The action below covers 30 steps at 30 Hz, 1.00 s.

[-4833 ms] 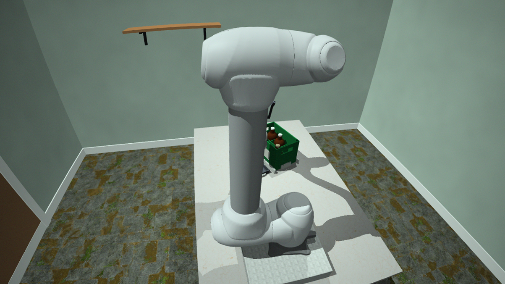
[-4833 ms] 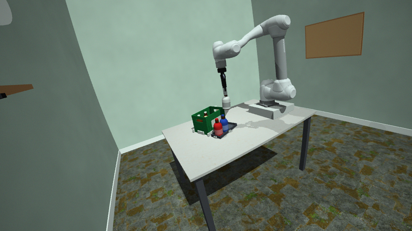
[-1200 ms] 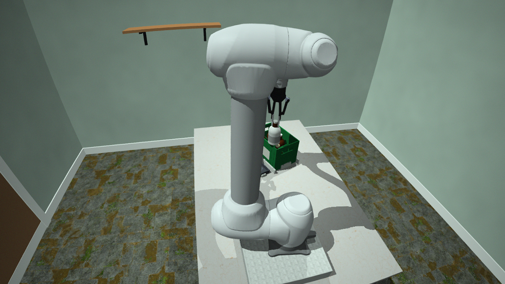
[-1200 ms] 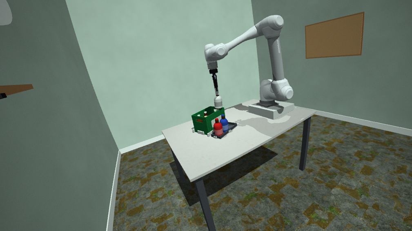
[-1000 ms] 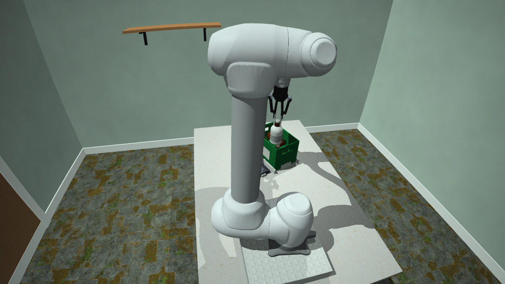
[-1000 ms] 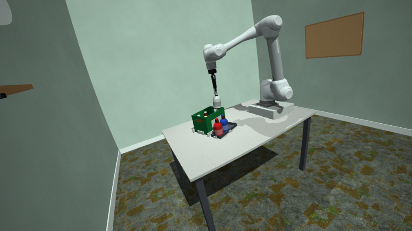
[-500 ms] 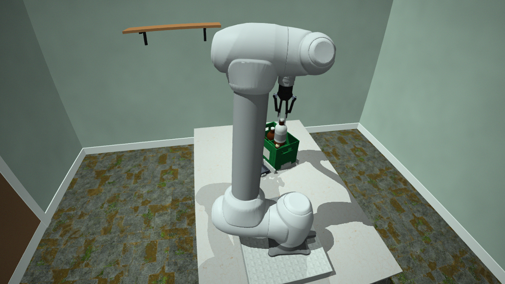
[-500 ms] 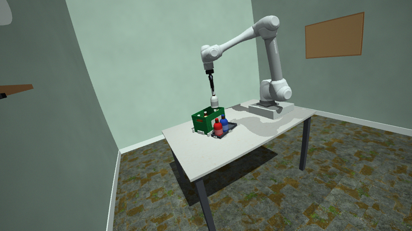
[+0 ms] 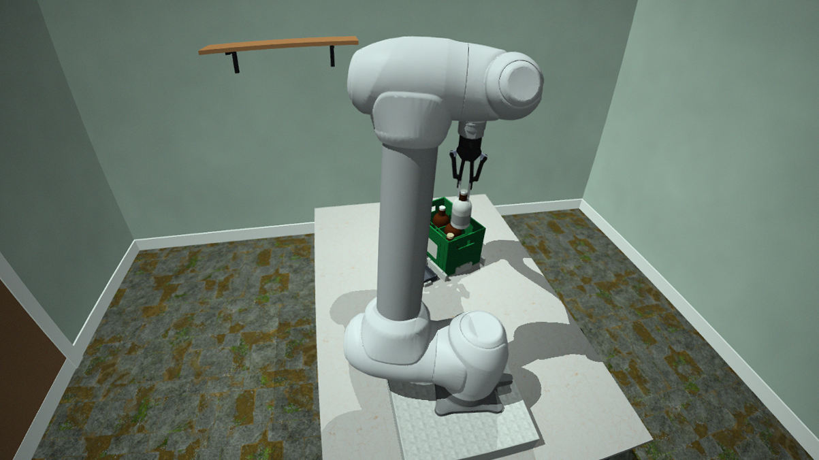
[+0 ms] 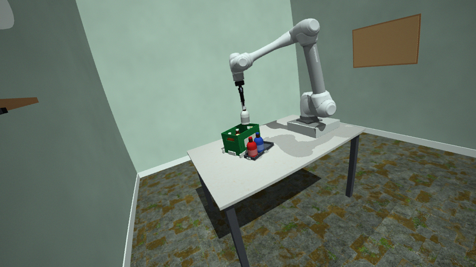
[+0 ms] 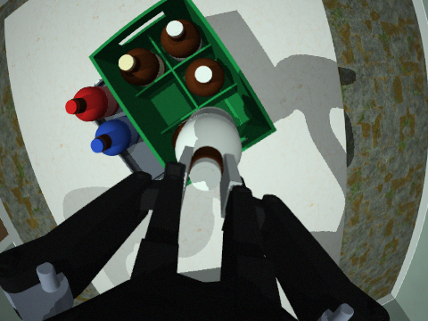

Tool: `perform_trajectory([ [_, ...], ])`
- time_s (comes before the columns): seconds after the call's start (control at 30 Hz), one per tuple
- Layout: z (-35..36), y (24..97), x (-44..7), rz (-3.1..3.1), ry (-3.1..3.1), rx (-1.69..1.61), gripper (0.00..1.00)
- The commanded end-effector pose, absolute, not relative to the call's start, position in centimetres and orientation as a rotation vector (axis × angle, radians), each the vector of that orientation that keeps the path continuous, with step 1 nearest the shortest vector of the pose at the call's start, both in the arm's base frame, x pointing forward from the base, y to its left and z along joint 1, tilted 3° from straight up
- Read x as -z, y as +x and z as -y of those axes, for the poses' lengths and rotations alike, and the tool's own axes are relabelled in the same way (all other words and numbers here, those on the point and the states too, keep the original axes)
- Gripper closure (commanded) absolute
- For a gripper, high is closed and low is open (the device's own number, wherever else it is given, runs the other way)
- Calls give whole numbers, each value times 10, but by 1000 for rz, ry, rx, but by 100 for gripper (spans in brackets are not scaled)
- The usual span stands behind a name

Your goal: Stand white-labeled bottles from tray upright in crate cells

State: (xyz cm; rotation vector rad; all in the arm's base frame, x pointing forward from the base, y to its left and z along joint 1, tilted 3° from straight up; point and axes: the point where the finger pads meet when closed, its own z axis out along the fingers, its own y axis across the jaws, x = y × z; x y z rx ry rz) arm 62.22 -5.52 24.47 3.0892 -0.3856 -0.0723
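gripper: clenched on the neck of the white bottle, pointing straight down, bottle hanging upright under it.

white bottle: up in the air above the crate, near its rim. In the wrist view it hangs over the cell at about 5 o'clock from the crate's middle, and a brown shoulder peeks out right under it, so that cell looks taken.

crate: green, six cells. Brown bottles with pale caps at roughly 9, 12 and 3 o'clock, plus that partly hidden one under the load. The cell at about 8 o'clock shows bare green floor. The last one, toward 4 o'clock, is partly in view beside the white bottle and shows green, no bottle in it.

tray: dark, just beside the crate. Red bottle and blue bottle stand upright on it, touching or nearly. No other white one on it that I can see.

step: I'd say it's the carry, lining up over a free cell. Nothing lowered yet.

next move: my guess, slide over toward 2 o'clock in the wrist view until the bottle sits dead over the empty cell at about 4 o'clock, then go straight down between the dividers and only let go once the base is on the floor.

watch out: dividers are tight, and a nudge on the neighbours or the crate wall could shift things.
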Motion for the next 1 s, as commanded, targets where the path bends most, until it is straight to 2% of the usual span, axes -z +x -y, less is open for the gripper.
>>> perform_trajectory([
  [0.0,60,625,-245,385,3089,72,100],
  [0.97,90,641,-245,385,3089,72,100],
])
